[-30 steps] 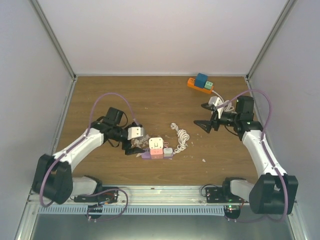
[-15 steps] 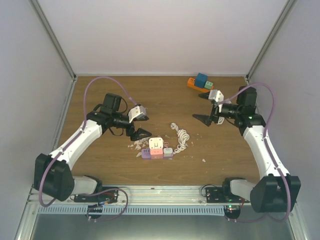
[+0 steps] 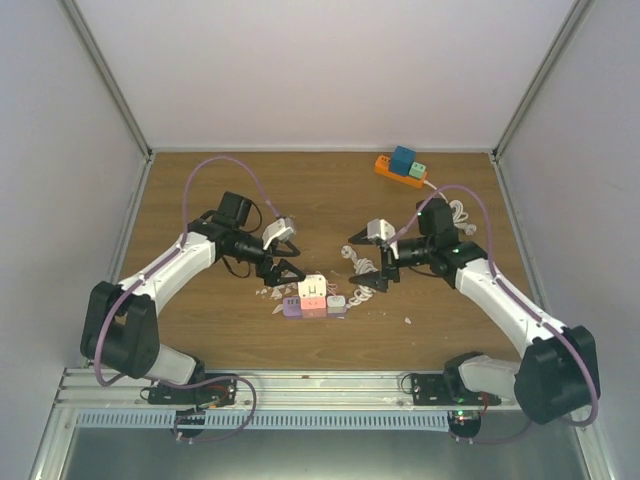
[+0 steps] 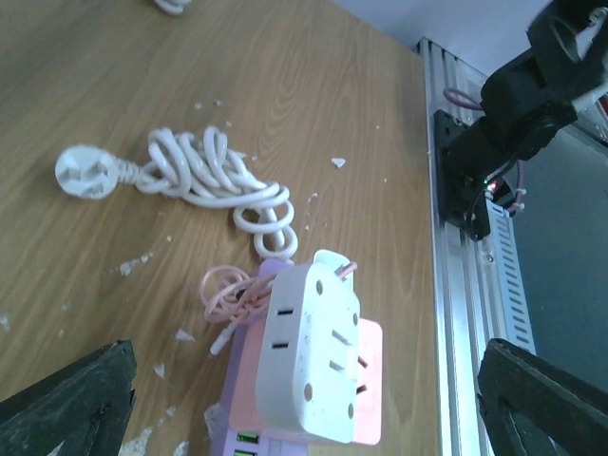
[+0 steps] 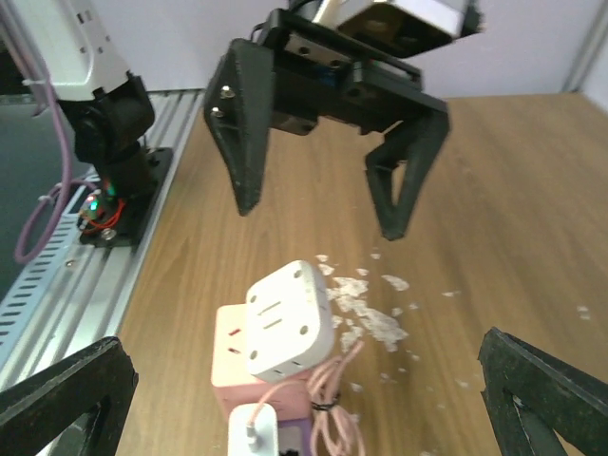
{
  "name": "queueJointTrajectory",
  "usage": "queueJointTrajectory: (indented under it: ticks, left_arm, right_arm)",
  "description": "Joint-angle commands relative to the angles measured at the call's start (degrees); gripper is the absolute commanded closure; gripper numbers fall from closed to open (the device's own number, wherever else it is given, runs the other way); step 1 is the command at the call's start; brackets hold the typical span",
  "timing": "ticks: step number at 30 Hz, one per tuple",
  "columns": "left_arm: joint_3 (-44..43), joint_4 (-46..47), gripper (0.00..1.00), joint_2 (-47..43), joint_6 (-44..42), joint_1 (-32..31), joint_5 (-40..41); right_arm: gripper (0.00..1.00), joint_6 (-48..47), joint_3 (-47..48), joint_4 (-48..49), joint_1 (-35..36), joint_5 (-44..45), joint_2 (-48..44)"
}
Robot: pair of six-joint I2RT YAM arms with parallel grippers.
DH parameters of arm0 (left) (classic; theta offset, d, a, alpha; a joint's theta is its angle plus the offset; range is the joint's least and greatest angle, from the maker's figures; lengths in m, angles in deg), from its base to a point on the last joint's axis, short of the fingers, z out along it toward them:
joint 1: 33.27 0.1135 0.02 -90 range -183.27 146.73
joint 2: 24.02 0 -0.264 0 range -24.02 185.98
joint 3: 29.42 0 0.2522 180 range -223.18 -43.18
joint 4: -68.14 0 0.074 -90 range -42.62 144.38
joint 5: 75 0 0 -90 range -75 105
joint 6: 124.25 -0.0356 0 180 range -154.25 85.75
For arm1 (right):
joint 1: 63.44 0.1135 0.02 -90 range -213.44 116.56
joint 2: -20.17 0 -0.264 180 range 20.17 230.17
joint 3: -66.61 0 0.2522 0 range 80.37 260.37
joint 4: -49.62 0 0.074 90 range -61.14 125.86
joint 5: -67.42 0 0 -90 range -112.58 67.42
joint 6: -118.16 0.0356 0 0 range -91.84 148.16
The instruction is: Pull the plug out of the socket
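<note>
A white cube plug (image 3: pixel 312 289) sits in a pink socket block (image 3: pixel 302 306) joined to a purple strip (image 3: pixel 291 310), mid-table. A small white charger (image 3: pixel 336 301) with a pink cable is plugged in beside it. My left gripper (image 3: pixel 283 256) is open just left of the plug and not touching it. My right gripper (image 3: pixel 364 263) is open just right of it. In the left wrist view the plug (image 4: pixel 309 361) lies between my open fingers (image 4: pixel 66 399). In the right wrist view the plug (image 5: pixel 288 323) stands on the pink block (image 5: pixel 228 366), with the left gripper (image 5: pixel 323 204) open beyond it.
A coiled white cable with its plug (image 4: pixel 204 176) lies right of the strip. White crumbs (image 5: pixel 366 313) are scattered left of it. An orange strip with a blue plug (image 3: pixel 402 166) lies at the back right. The metal rail (image 4: pixel 465 313) runs along the near table edge.
My right gripper has swung left and down from the back right to just beside the strip. My left gripper has shifted slightly up and away from the plug. Both stay open.
</note>
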Motion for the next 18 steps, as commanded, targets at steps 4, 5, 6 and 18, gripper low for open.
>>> queueJointTrajectory:
  ticks: [4,5,6,18]
  left_arm:
    - [2.21,0.04,0.05,1.25,1.07,-1.54,1.38]
    - [2.52,0.13,0.05,1.32,0.93,-1.87,1.74]
    - [2.74,0.14,0.07,1.34,0.76,-2.28,2.26]
    - [4.46,0.96,0.29,1.48,-1.88,-7.05,6.35]
  right_arm:
    - [0.01,-1.38,-2.53,1.67,7.59,3.32,4.67]
    - [0.0,-1.57,-2.67,1.81,8.27,3.39,5.44]
    - [0.0,-1.76,-2.8,1.9,8.95,3.4,6.2]
    - [0.0,-0.8,-3.21,6.56,13.99,6.95,11.48]
